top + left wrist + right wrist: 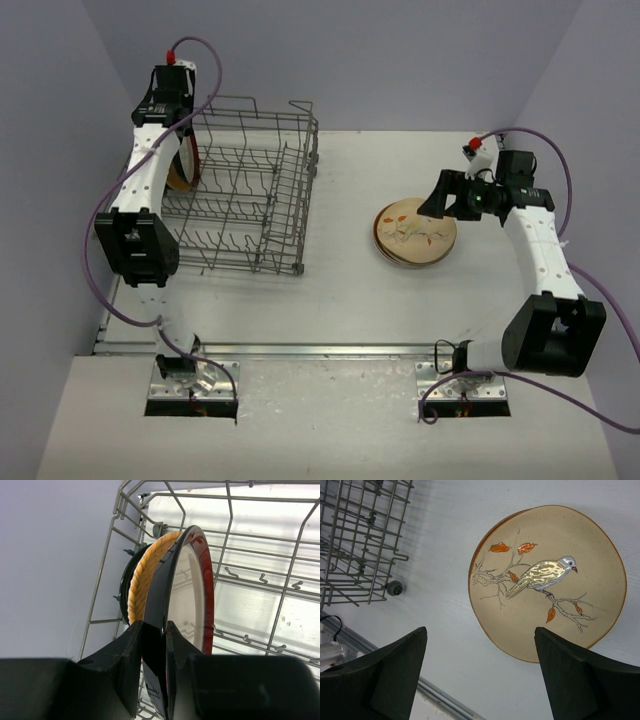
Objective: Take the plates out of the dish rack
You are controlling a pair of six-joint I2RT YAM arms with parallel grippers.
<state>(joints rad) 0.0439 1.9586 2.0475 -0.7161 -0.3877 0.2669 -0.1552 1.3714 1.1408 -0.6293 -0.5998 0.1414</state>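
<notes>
The dish rack [262, 190] stands at the back left of the table. At its left end, plates stand on edge: a red-rimmed plate [187, 595] in front, a tan one [145, 575] behind it, and a black one [126, 587] at the back. My left gripper [154, 626] is shut on the upper rim of the red-rimmed plate; in the top view it [182, 140] hangs over the rack's left side. A stack of plates [415, 232] lies flat on the table at the right, topped by a beige bird-pattern plate [547, 580]. My right gripper [480, 630] hovers open beside the stack, holding nothing.
The left side wires of the rack [100, 577] run close to the purple wall. A small wheel [394, 587] sits at the rack's near right corner. A metal rail [300, 350] lines the table's front edge by the arm bases.
</notes>
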